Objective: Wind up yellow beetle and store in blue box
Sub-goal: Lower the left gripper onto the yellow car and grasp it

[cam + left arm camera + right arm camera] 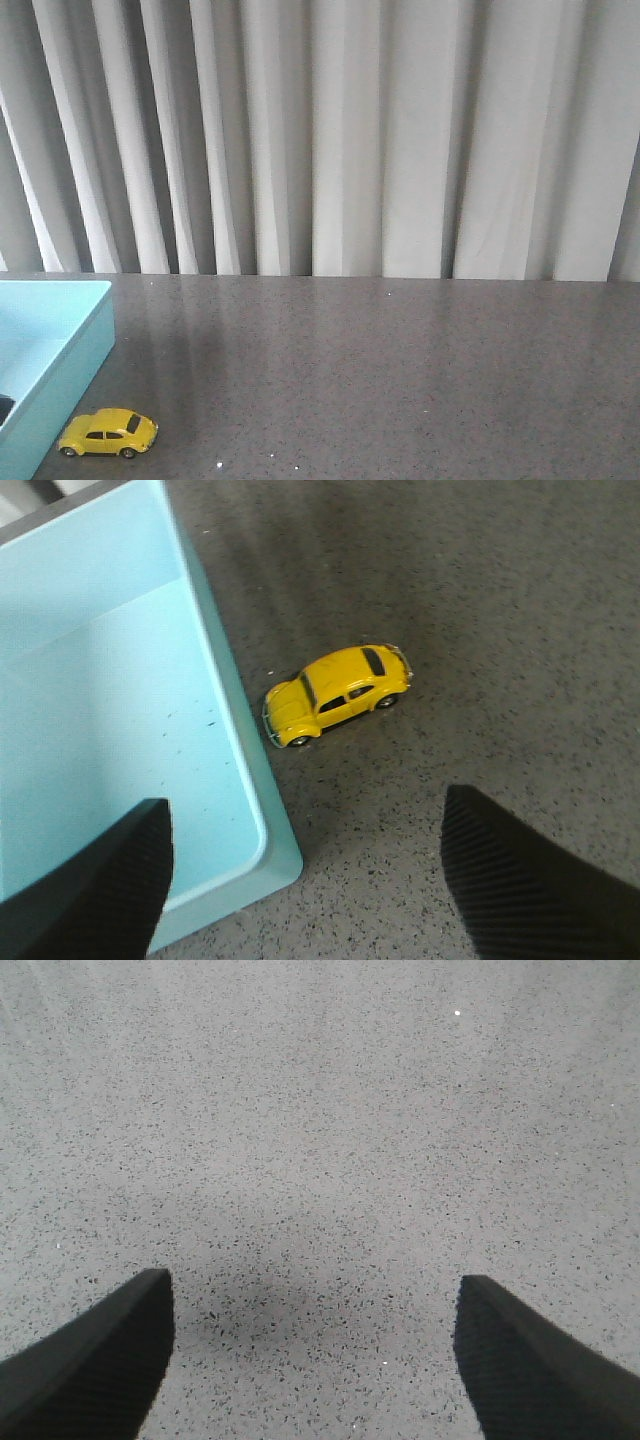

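Note:
The yellow beetle (108, 432) stands on its wheels on the dark speckled table, just right of the blue box (60, 345) at the front left. In the left wrist view the beetle (338, 694) sits beside the blue box's wall (240, 720), its nose almost touching it. My left gripper (305, 865) is open and empty, hovering above the box's near corner, short of the beetle; one of its fingers (100, 890) is over the box. My right gripper (315, 1350) is open and empty above bare table. Only the tip of my left gripper shows in the front view.
The grey speckled table (400, 380) stretches right of the beetle. Grey-white curtains (330, 130) hang behind the table's far edge. My left gripper's dark fingertip (4, 408) shows at the frame's left edge above the blue box.

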Robot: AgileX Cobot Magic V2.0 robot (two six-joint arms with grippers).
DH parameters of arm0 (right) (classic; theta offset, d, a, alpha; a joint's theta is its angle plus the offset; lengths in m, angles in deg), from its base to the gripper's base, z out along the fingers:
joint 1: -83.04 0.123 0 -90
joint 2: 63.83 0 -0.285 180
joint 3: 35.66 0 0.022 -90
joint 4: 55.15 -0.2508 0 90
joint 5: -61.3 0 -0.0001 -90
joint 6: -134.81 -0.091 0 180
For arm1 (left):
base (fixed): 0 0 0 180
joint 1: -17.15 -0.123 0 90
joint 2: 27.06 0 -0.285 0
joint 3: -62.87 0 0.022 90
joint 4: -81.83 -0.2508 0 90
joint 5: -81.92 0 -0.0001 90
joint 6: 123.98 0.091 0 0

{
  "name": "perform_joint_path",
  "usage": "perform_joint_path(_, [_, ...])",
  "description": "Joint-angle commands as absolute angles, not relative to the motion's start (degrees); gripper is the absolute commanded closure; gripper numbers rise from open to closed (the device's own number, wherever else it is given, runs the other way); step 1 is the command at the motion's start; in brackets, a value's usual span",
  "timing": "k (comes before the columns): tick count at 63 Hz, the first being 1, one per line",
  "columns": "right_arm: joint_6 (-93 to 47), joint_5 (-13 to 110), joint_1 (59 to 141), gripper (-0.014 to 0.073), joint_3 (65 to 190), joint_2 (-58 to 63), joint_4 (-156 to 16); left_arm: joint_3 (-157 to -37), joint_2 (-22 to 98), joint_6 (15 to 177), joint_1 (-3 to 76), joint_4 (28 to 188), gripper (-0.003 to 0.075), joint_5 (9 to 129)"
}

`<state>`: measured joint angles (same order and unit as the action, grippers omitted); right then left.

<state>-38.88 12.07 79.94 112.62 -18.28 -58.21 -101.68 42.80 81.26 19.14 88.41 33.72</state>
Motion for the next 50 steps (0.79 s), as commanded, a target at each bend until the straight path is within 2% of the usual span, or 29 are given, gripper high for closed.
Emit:
perform_joint_path(1, [-38.9, 15.4, 80.0, 0.0036, 114.0, -18.3, -58.5, -107.3, 46.6, 90.4, 19.2, 94.4, 0.0182, 32.7])
perform_joint_path(15, [-38.9, 15.4, 80.0, 0.0036, 114.0, -18.3, -58.5, -116.1, 57.8, 105.8, 19.2, 96.6, 0.018, 27.0])
perform_joint_path(50, [-38.9, 15.4, 80.0, 0.0036, 114.0, -18.3, -58.5, -130.6, 80.1, 116.7, 19.6, 96.7, 0.018, 23.3])
